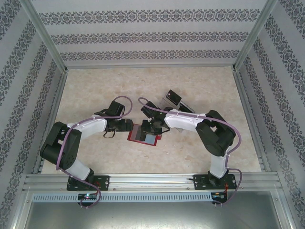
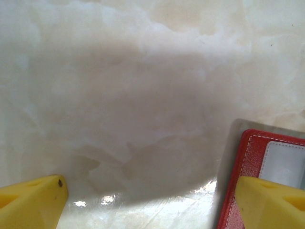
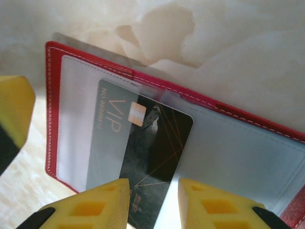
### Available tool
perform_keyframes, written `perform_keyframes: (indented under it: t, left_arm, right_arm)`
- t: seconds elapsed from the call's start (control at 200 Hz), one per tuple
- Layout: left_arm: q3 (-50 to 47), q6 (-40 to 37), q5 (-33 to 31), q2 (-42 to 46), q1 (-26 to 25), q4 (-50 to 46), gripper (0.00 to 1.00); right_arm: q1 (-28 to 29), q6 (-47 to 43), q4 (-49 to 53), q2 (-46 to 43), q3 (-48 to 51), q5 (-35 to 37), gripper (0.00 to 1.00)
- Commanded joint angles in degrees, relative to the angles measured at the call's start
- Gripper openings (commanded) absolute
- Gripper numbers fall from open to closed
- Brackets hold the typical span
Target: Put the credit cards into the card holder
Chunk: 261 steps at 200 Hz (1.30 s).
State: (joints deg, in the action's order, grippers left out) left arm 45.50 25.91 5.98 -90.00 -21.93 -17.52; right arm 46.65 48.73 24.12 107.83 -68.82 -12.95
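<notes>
Here's the card holder (image 1: 143, 137), lying open and flat on the pale marbled surface (image 1: 95, 90), right between the two arms, red rim showing all round. The right tool (image 3: 153, 191) is down over it. Its yellow fingers (image 3: 95, 207) stand parted, with the near end of a credit card (image 3: 143, 143) sitting in the gap between them. The left finger meets the card's edge, but a sliver of pale pocket shows between the card and the other finger, so that's loose, no clamp on it. The card itself is dark, with VIP lettering and a small gold chip. It lies at a slant, its left side tucked under the clear pocket on the holder's left panel and its right side out in the open. The holder's right panel (image 3: 238, 152) is bare, greyish-blue lining with white stitching. Over to the left tool (image 2: 148, 186), which is spread wide and low above the surface, with the holder's red corner (image 2: 252, 152) running under its right finger (image 2: 267, 200). Whether that finger actually presses on the leather, I can't tell. From above, the two tools (image 1: 127, 125) (image 1: 148, 128) face each other across the holder. Further back on the right stands a clear rack (image 1: 183, 106) with another dark card (image 1: 172, 97) in it.
</notes>
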Motion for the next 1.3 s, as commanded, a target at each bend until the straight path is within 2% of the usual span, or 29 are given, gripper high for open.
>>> perform_keyframes:
  t: [0.0,0.929,1.209,1.299]
  left_arm:
    - [-1.6,0.74,2.8,-2.29,0.54,2.39,0.92]
    - [-2.43,1.51,4.49,-3.34,0.21,4.37,0.91]
    - [-2.68,2.72,5.2,-2.22,-0.16,4.04,0.9]
    - [-2.59,2.83,4.08,-0.38,-0.14,2.61,0.91]
  right_arm:
    - [0.5,0.65,-0.02,1.14,0.11,-0.58,0.33]
    - [2.36,-0.48,2.34,6.31,-7.4,-2.08,0.28]
    - [2.72,-4.23,5.65,6.96,-7.23,-0.93,0.26]
    - [2.73,-6.82,6.53,6.37,-5.08,-0.12,0.32]
